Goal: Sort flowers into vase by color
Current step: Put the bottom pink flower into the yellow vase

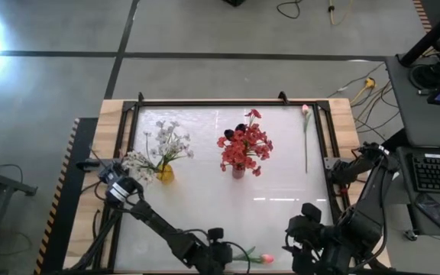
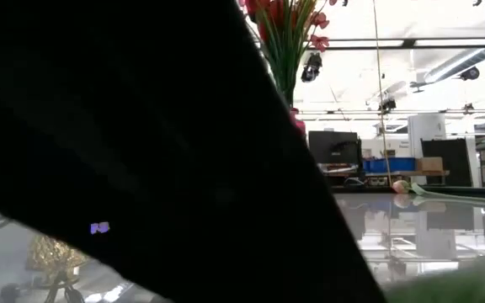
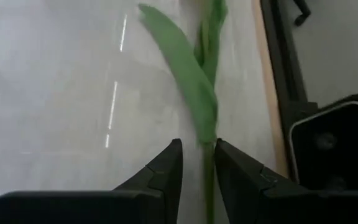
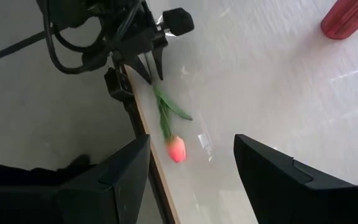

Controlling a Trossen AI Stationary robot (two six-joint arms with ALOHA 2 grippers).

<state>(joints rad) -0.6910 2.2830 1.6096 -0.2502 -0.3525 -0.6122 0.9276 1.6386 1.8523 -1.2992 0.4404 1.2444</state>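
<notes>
A pink tulip (image 1: 266,260) (image 4: 176,149) with a green stem and leaves lies flat on the white table at its near edge. My left gripper (image 1: 220,256) (image 3: 197,146) (image 4: 153,68) slants down over the stem's free end. It is open by a narrow gap, and the stem (image 3: 207,165) runs between its fingers. My right gripper (image 1: 302,235) (image 4: 191,143) hangs open above the near right of the table, clear of everything. White flowers (image 1: 166,141) stand in a yellow vase (image 1: 165,174). Red flowers (image 1: 244,145) stand in a red vase (image 1: 238,172). My left gripper straddles the tulip's stem near its cut end (image 3: 207,180), coming from above at a slant with the fingers across the stem. The gap is wider than the stem. The stem runs close to one finger (image 3: 229,168); whether it touches, I cannot tell.
A second pink flower (image 1: 305,137) lies along the table's right side, its bud toward the far edge. A wooden border (image 4: 157,180) and a black frame rail (image 1: 205,101) edge the table. The left arm blocks most of the low view.
</notes>
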